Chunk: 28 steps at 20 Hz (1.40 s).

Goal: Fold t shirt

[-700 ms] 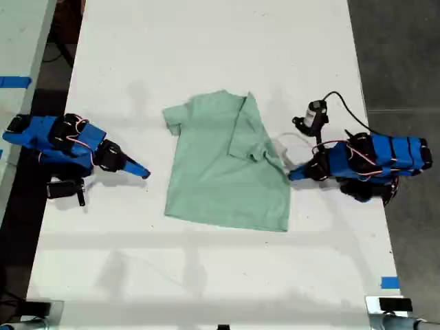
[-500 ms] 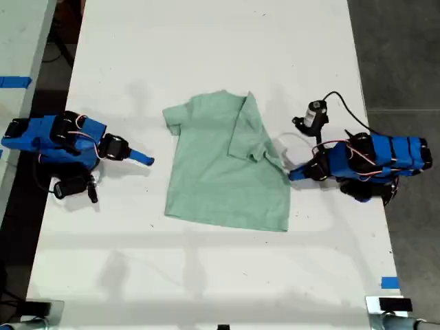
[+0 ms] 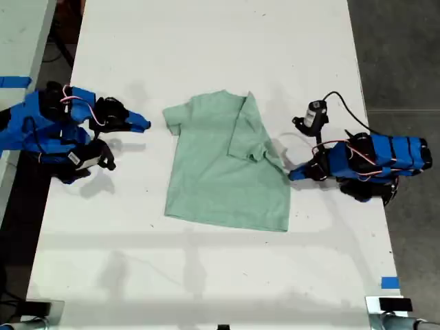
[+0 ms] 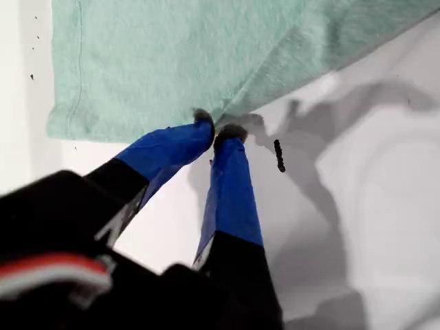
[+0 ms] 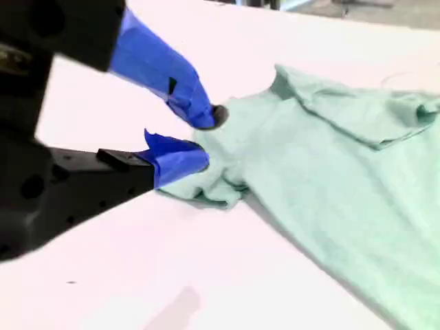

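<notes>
Gripper states first: my first gripper (image 3: 291,174) sits at the shirt's edge on the exterior view's right. In the first wrist view (image 4: 216,127) its blue tips stand almost together right where the hem meets them. Whether any cloth is pinched between them I cannot tell. My second gripper (image 3: 143,124) is on the exterior view's left, jaws parted, close to the near sleeve but apart from it in that view. In its own view (image 5: 206,137) the tips overlap the bunched sleeve, so contact is unclear.

The white counter (image 3: 220,41) fills most of the exterior view, cut off at top and bottom. The shirt (image 3: 220,179) lies in its middle, pale mint green, mostly flat. The sleeve on the exterior view's right is folded in over the body, hiding what is beneath it. Both wrist views (image 4: 172,55) (image 5: 330,158) show only part of the cloth.

The second arm's base is cut off at the exterior view's left edge. A small black camera (image 3: 315,115) with a looping cable sits beside the first arm. A bit of blue tape (image 3: 390,282) is stuck near the counter's lower corner on the exterior view's right.
</notes>
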Tool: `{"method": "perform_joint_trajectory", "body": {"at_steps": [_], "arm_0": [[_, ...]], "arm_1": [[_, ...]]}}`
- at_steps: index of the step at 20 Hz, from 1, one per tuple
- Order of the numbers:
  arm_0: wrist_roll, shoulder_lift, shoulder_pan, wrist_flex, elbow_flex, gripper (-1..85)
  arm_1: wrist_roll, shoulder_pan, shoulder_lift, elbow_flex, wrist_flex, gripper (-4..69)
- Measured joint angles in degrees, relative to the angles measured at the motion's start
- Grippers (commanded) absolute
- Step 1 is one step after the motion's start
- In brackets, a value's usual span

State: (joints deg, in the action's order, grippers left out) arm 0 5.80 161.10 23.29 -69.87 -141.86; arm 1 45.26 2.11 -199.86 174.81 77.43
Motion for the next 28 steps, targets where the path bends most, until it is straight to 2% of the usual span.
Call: {"method": "perform_joint_trajectory", "body": {"at_steps": [2, 4, 8, 10, 14, 15, 16, 17, 23, 26, 28], "arm_0": [[11.69, -21.97, 6.42, -1.14, 17.75, 21.5], [21.01, -36.47, 12.39, 1.32, 23.91, 21.6], [28.56, -54.32, 24.52, 9.32, 24.08, 20.7], [30.15, -62.4, 25.75, 13.27, 24.08, 20.2], [30.67, -69.35, 25.05, 16.52, 25.14, 16.8], [30.32, -70.58, 24.96, 16.7, 26.37, 12.2], [30.67, -71.89, 24.7, 16.7, 27.25, 1.2], [30.32, -73.21, 24.43, 16.35, 27.77, -0.3], [22.94, -79.1, 24.79, 10.37, 27.77, -0.3], [18.02, -71.54, 24.87, 6.5, 25.66, -0.3], [16.61, -66.18, 24.79, 1.58, 25.05, -0.3]], "arm_1": [[0.0, 0.0, 0.0, 0.0, 0.0, 3.7], [0.0, 0.0, 0.0, 0.0, 0.0, 3.7], [0.0, 0.0, 0.0, 0.0, 0.0, 3.7], [0.0, 0.0, 0.0, 0.0, 0.0, 3.7], [0.0, 0.0, 0.0, 0.0, 0.0, 3.7], [0.0, 0.0, 0.0, 0.0, 0.0, 3.7], [0.0, 0.0, 0.0, 0.0, 0.0, 3.7], [0.0, 0.0, 0.0, 0.0, 0.0, 3.7], [0.0, 0.0, 0.0, 0.0, 0.0, 3.7], [0.0, 0.0, 0.0, 0.0, 0.0, 3.7], [0.0, 0.0, 0.0, 0.0, 0.0, 3.7]]}}
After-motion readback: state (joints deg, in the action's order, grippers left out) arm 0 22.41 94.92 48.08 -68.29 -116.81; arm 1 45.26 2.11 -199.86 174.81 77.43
